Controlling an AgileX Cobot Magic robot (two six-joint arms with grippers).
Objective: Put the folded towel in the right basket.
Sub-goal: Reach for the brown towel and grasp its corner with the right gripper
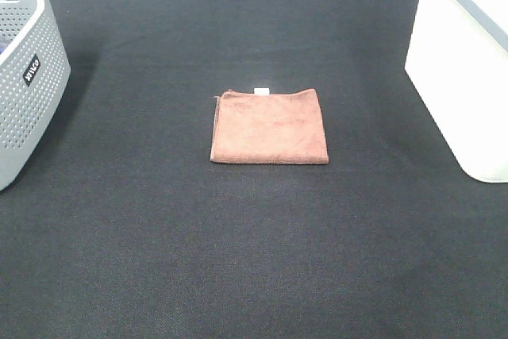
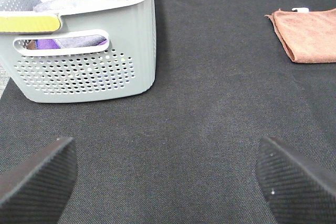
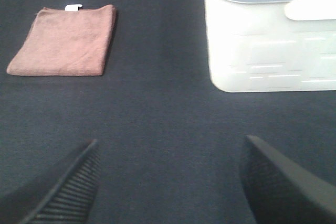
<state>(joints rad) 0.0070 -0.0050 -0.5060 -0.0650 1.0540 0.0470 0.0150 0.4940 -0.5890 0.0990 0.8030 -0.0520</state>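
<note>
A brown folded towel [image 1: 270,126] with a small white tag lies flat in the middle of the black cloth. It also shows in the left wrist view [image 2: 310,40] and the right wrist view [image 3: 65,40]. The white right basket [image 1: 464,69] stands at the right edge, seen close in the right wrist view [image 3: 268,35]. My left gripper [image 2: 168,182] is open and empty, well away from the towel. My right gripper [image 3: 168,182] is open and empty, short of the towel and the basket. Neither arm shows in the exterior high view.
A grey perforated basket [image 1: 24,77] stands at the left edge; in the left wrist view [image 2: 84,61] it holds several cloths. The black cloth [image 1: 254,260] covers the whole table.
</note>
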